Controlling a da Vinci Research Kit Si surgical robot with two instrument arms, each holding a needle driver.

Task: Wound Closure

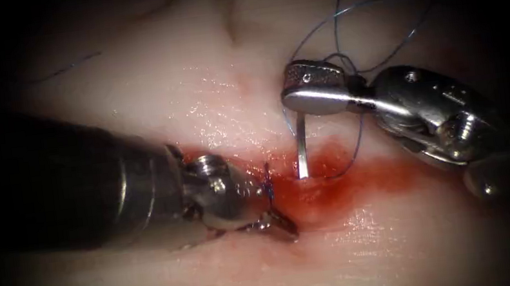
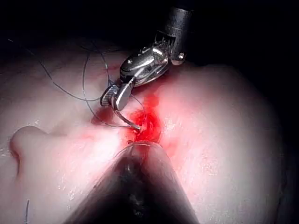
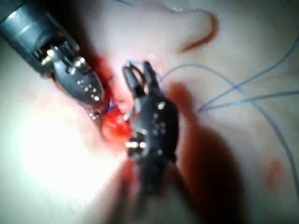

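Observation:
My right tool (image 1: 300, 89) reaches in from the right, jaws shut on the curved needle (image 1: 301, 147) near its upper end. The needle stands almost upright. Its lower end is in the tissue (image 1: 210, 96) at the red, wet cut (image 1: 344, 181). Blue thread (image 1: 343, 12) loops behind this tool. My left tool (image 1: 274, 222) lies low at the left end of the cut, its tip against the tissue beside a blue stitch (image 1: 269, 187). The left wrist view shows the right tool (image 2: 114, 98) holding the needle (image 2: 126, 120). The right wrist view shows both the right tool (image 3: 140, 74) and the left tool (image 3: 96, 109).
Red fluid (image 1: 314, 204) pools along the cut and spreads to the right. A loose thread end (image 1: 67, 67) lies on the far left of the tissue. A fold of tissue (image 1: 230, 16) rises at the back. The left shaft (image 2: 135, 186) is dark and thick.

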